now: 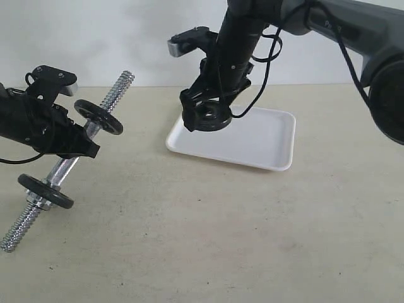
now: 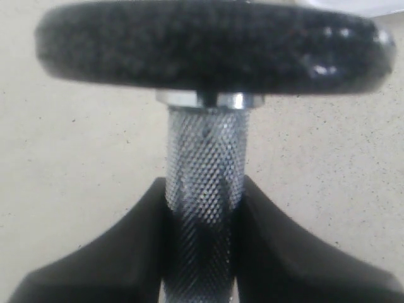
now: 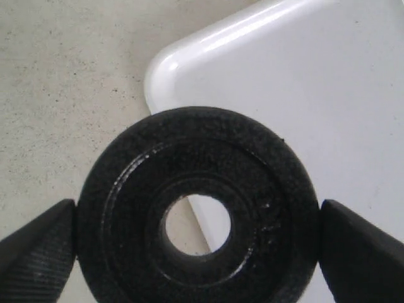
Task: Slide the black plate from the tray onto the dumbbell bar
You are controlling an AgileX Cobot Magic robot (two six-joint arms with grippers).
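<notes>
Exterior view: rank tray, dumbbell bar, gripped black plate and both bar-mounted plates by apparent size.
1. tray, largest area.
2. dumbbell bar, longer than the tray but thin.
3. black plate, upper bar plate, lower bar plate: look alike, differently tilted; not ranking them.

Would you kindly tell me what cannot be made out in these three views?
Left wrist view: the mounted disc is blurred and hides the dumbbell bar beyond it.
Right wrist view: the bottom edge cuts off the lower rim of the black plate.
Exterior view: the plate merges with the dark right gripper, so its clearance above the tray is unclear.
</notes>
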